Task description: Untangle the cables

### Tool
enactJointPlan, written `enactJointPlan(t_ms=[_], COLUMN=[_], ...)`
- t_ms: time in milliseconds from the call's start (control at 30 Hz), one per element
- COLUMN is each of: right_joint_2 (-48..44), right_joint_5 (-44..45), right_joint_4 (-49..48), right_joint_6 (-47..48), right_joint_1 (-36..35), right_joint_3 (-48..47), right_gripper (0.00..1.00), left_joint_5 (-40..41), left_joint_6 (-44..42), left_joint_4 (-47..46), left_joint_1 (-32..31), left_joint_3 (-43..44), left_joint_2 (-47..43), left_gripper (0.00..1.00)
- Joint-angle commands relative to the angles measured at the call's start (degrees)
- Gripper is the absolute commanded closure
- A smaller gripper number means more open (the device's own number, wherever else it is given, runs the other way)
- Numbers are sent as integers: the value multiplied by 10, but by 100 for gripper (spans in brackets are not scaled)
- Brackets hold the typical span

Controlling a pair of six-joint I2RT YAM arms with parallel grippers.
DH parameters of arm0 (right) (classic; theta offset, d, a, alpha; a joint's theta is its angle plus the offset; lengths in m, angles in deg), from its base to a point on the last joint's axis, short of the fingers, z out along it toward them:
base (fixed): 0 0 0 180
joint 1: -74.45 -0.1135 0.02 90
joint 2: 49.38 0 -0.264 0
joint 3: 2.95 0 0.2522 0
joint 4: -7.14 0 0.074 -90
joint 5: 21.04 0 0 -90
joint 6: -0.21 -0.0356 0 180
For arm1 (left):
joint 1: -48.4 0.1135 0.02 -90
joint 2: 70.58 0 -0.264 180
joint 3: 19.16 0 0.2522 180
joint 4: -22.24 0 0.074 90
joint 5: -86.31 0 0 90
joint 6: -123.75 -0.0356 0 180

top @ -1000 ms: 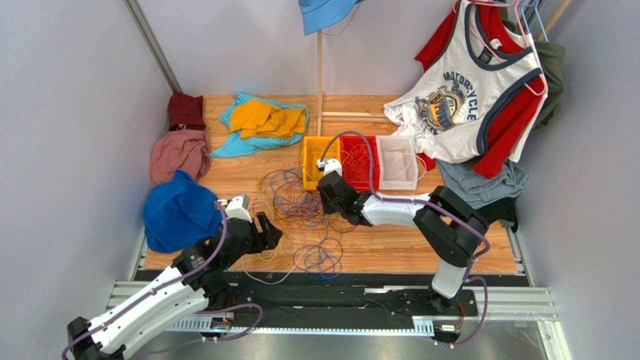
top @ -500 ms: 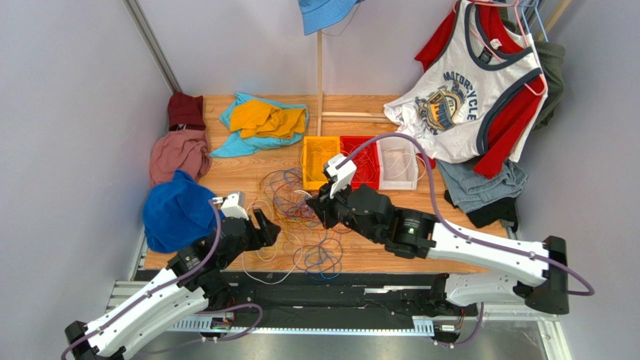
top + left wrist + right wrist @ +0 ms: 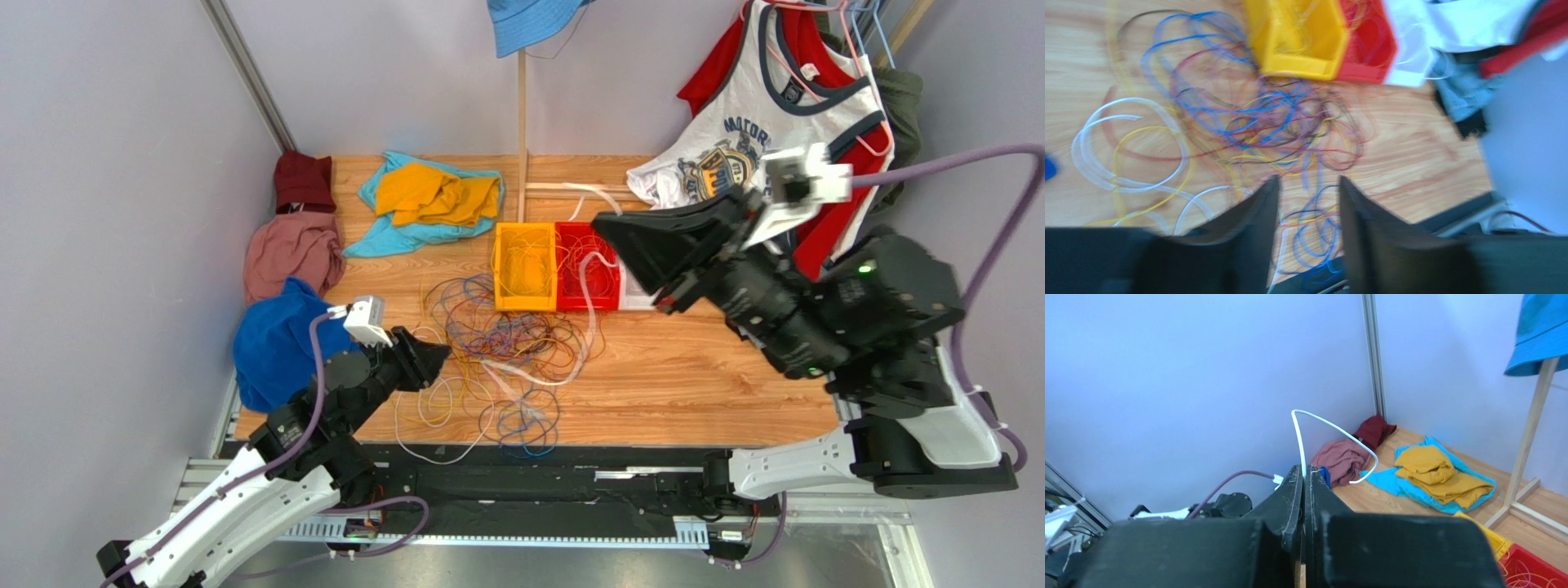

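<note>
Up above the yellow bin (image 3: 524, 267), toward its right, the right arm (image 3: 785, 306) has lifted off the tangle, jaws pinching one white cable (image 3: 1298, 438) that trails back down; the remaining cables (image 3: 503, 337) lie heaped on the counter (image 3: 687, 380) just in front of that bin; the left arm (image 3: 368, 377), jaws narrowed but spread and empty, hovers nearer and left of the bin; one strand seems nearly freed.
</note>
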Motion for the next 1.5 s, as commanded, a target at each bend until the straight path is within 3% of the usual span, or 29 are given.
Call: enactJointPlan(t_ms=[0,200,267,467,667,967,1467], right_joint_2=[-3,-22,-26,-32,7,43,118], right_joint_5=[15,134,150,72,28,30,-38], right_joint_4=[34,10,11,12,-4,-104,-172], right_joint_6=[41,122,117,33,13,33,10], right_joint_1=[0,10,57,234,339,428,552], right_joint_3=[-43,-2,27,87,98,152,188], right_gripper=[100,100,100,100,100,100,100], left_joint_5=[-95,-96,-97,-98,-95,-105,-115], left_joint_6=[-34,-12,-5,9,15,24,30], left_joint_4=[-130,-139,-130,-103,-73,-75,-93], left_joint_1=[-1,-1,-1,-1,-1,-1,-1], left_joint_3=[-30,-41,-41,-49,-50,-63,-89], left_joint_2=[-21,-9,-4,4,-1,-6,-1], left_gripper=[60,61,61,59,55,54,53])
